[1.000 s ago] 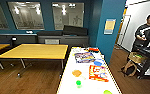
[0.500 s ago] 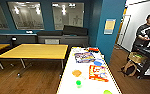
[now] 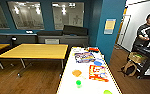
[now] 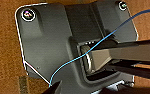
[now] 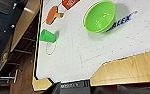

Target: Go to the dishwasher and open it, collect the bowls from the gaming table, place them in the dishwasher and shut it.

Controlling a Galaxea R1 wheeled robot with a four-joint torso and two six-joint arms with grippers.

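We look down along the long white-topped counter (image 3: 87, 75) that carries colourful flat board-game boxes (image 3: 85, 57), a red-and-white one (image 3: 98, 73) lying nearer us; an orange round paddle (image 3: 76, 73) and a small green plastic cup (image 3: 78, 82) sit on its white surface, and the rim of the bright green round bowl (image 3: 107, 92) peeks in at the near end. From the right wrist we see that green bowl (image 5: 100, 16) standing upright on the white top, the green cup (image 5: 48, 36) standing upright well apart from it, and the orange paddle (image 5: 53, 15) beyond the cup; how these lie relative to the fingers we cannot tell. Whether the fingers of either arm are open or closed we cannot tell, nor whether they hold anything. A yellow-topped table (image 3: 36, 51) stands beside the counter on the brown wooden floor (image 3: 38, 80), and a person in a dark shirt (image 3: 146, 31) stands off to the right
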